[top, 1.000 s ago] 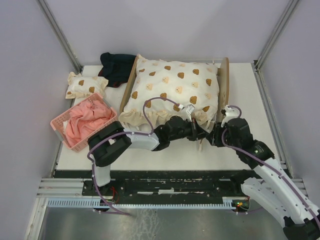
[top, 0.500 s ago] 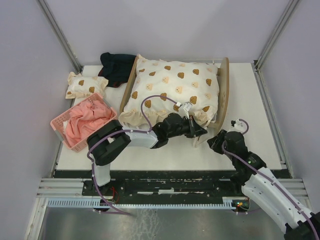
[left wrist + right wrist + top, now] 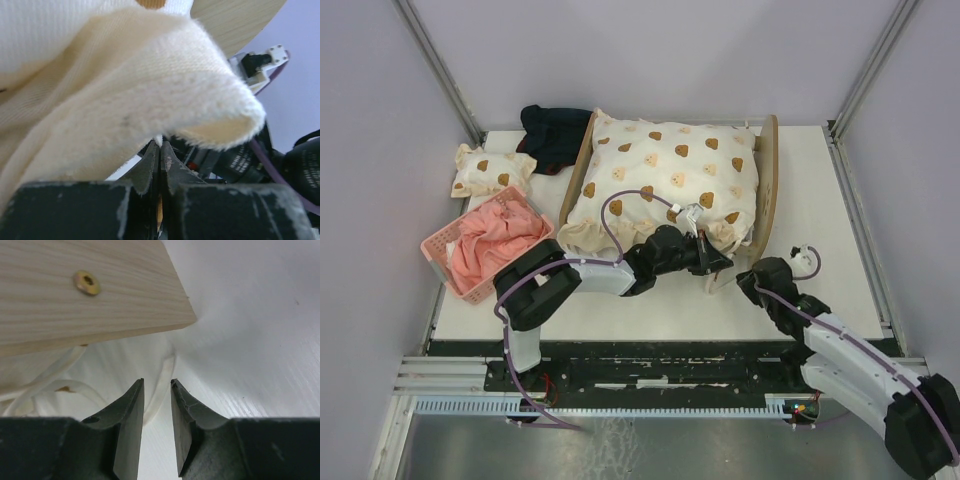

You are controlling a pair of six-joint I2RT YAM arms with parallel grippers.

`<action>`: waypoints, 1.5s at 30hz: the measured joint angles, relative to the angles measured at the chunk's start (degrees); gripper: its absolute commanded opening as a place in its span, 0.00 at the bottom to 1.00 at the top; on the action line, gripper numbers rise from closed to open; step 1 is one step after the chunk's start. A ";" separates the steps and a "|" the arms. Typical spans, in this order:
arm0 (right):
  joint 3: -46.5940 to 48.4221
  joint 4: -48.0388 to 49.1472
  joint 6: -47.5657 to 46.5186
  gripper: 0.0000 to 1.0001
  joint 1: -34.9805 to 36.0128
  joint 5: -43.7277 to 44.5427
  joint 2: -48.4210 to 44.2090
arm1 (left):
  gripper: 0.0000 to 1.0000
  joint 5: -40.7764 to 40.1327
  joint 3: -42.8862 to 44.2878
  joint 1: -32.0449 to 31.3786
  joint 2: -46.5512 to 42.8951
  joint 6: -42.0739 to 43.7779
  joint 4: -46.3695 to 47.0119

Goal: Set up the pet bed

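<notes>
The pet bed [image 3: 769, 175] is a light plywood frame lying across the back of the table, its top covered by a cream bear-print quilt [image 3: 665, 175]. My left gripper [image 3: 720, 265] reaches to the quilt's near right corner and is shut on a thin cream tie strap there. In the left wrist view the jaws [image 3: 160, 146] pinch the thin strap [image 3: 125, 95] at their tips. My right gripper [image 3: 750, 284] sits low on the table just right of that corner. Its jaws [image 3: 157, 384] stand slightly open and empty, below the bed's wooden board [image 3: 75, 295], with a cream strip [image 3: 161, 390] on the table ahead.
A pink basket [image 3: 441, 255] holding pink cloth stands at the left. Behind it lies a small bear-print pillow [image 3: 492, 170], and a dark cloth [image 3: 552, 132] lies at the back. Metal posts frame the table's far corners.
My right arm has drawn back from the bed's near right corner toward the table's front edge and dropped lower. The left gripper keeps its hold on the tie strap.
</notes>
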 measured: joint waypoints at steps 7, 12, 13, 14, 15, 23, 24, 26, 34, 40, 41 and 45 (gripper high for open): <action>-1.60 8.68 2.86 0.36 0.24 1.27 10.34 | 0.03 0.33 0.00 0.37 0.48 -0.11 0.04; -1.60 11.89 4.76 0.37 0.87 1.90 14.14 | 0.03 0.39 0.00 0.48 0.48 -0.39 0.26; -1.60 12.04 5.20 0.37 1.07 2.05 14.58 | 0.03 0.39 0.00 0.48 0.48 -0.55 0.28; -1.60 12.00 5.86 0.37 1.27 2.27 15.04 | 0.03 0.39 0.00 0.52 0.48 -0.70 0.28; -1.53 12.02 6.49 0.37 1.46 2.58 15.23 | 0.03 0.39 0.00 0.52 0.48 -0.81 0.28; -0.96 10.08 8.24 0.02 1.97 5.79 16.59 | 0.03 0.39 -0.09 0.52 0.48 -1.25 0.48; -0.94 9.62 7.91 0.02 1.97 6.25 16.52 | 0.03 0.39 -0.11 0.52 0.48 -1.27 0.50; -0.63 7.82 5.99 0.02 1.97 7.26 15.47 | 0.03 0.37 -0.15 0.52 0.48 -1.27 0.50; 1.95 -3.02 -12.72 0.02 1.95 10.23 -3.89 | 0.03 0.35 -1.68 0.52 0.48 -1.25 0.48; 3.87 -1.51 -33.51 0.02 1.97 4.96 -8.48 | 0.03 0.37 -2.82 0.42 0.48 -1.25 0.94; 3.87 -0.92 -35.85 0.02 1.97 3.72 -8.00 | 0.03 0.37 -3.06 0.33 0.48 -1.22 0.94; 4.02 2.27 -46.21 0.02 1.97 -3.23 -5.70 | 0.03 0.37 -4.17 0.00 0.48 -1.25 1.60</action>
